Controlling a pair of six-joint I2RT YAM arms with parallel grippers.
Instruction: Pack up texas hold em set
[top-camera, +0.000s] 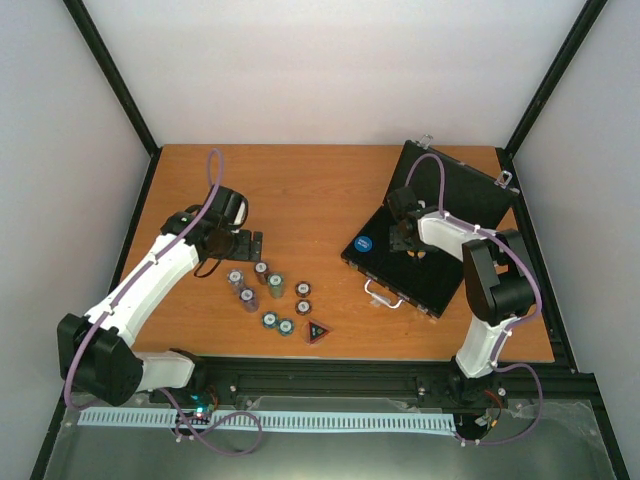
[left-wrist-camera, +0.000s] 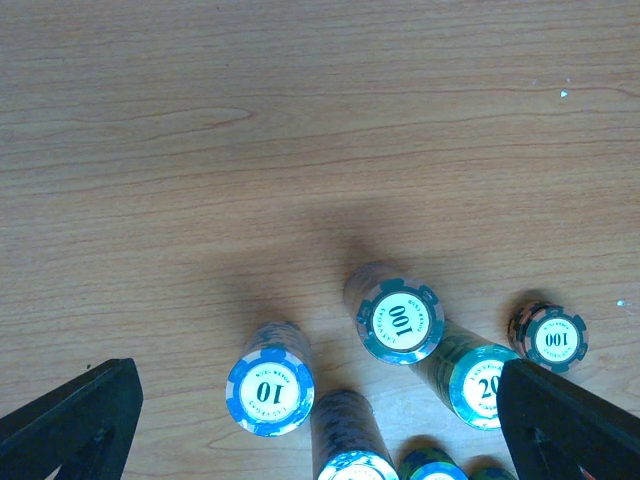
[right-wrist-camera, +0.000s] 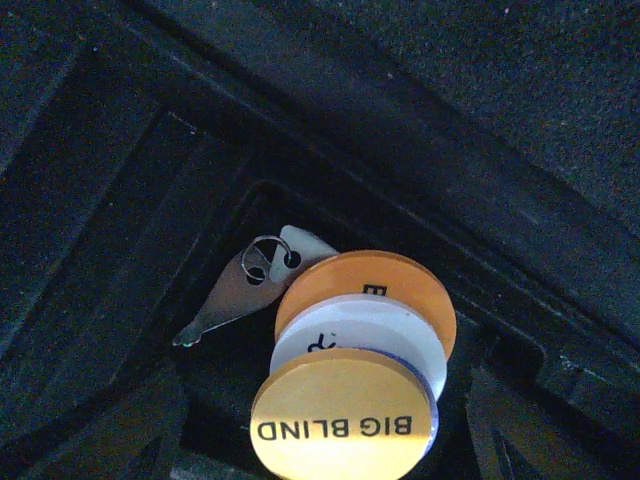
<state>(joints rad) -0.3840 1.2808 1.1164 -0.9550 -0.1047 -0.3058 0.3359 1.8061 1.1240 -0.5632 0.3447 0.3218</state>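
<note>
Black hinged case (top-camera: 470, 195), open at right side of table (top-camera: 310, 190); blue disc (top-camera: 363, 242) and blind buttons (right-wrist-camera: 345, 420) inside, metal key (right-wrist-camera: 235, 295) beside them. Right gripper (top-camera: 407, 242) over that pocket, jaws apart, gripping nothing. Unpacked: chip stacks (top-camera: 262, 290) and triangular token (top-camera: 318, 332), centre-left, near front edge. Left gripper (top-camera: 248, 243) above stacks, jaws wide, empty. Judged partly done. Bare wood behind chips; case close to right edge.

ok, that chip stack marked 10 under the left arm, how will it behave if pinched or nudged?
The 10 stack stands tall and narrow on the table, so a sideways nudge would probably topple it. It looks like separate chips, so a partial pinch may shear it. The 100 stack stands close; a spill could knock it.
</note>
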